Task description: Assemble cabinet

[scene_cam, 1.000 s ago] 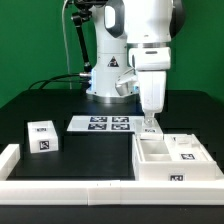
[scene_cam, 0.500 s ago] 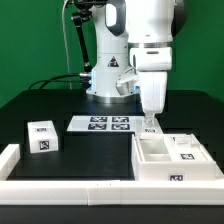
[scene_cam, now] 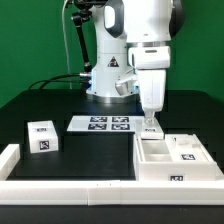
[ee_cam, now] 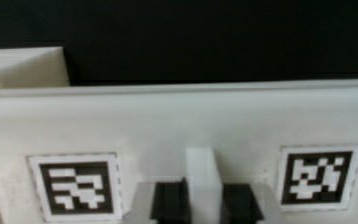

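Note:
The cabinet (scene_cam: 165,165) is a white box with inner dividers and tags, lying open side up at the exterior view's right front. My gripper (scene_cam: 150,127) points straight down at its back wall. In the wrist view a white face (ee_cam: 176,120) fills the lower part of the frame and carries two tags. My gripper (ee_cam: 201,205) has its black fingers (ee_cam: 165,203) on either side of a thin white upright piece, and they look pressed against it.
A small white tagged block (scene_cam: 42,137) sits at the exterior view's left. The marker board (scene_cam: 103,124) lies behind the middle. A low white fence (scene_cam: 60,186) runs along the front and the left corner. The robot base (scene_cam: 108,75) stands at the back.
My gripper has stayed still at the cabinet's back wall. The block and the marker board have not moved.

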`<state>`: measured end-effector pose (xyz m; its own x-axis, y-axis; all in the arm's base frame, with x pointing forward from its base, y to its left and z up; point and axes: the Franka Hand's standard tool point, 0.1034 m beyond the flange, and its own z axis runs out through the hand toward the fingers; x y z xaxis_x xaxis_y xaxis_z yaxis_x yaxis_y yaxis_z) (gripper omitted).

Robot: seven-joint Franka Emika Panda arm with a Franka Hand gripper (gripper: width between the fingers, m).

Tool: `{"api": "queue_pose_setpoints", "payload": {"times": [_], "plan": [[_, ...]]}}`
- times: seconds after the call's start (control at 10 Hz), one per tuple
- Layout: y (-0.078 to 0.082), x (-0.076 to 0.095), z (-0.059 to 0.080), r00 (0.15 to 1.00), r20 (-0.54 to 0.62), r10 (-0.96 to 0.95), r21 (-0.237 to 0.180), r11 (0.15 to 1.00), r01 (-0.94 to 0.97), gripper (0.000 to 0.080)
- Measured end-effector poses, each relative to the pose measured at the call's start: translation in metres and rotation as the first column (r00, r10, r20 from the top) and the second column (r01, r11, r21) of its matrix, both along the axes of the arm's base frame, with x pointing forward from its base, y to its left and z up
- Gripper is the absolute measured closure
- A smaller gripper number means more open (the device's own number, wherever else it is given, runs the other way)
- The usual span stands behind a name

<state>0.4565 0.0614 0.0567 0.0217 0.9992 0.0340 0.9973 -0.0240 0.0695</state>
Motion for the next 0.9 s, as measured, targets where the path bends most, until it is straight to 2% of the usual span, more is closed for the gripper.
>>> {"api": "queue_pose_setpoints", "payload": {"times": [0.5, 0.9], "plan": [[-0.0011, 0.0006, 0.0000, 0.999, -0.033, -0.001, -0.017, 1.000, 0.000, 0.0732], [0.0012, -0.0009, -0.0007, 1.000, -0.020, -0.006, -0.008, 1.000, 0.006, 0.0732]]}}
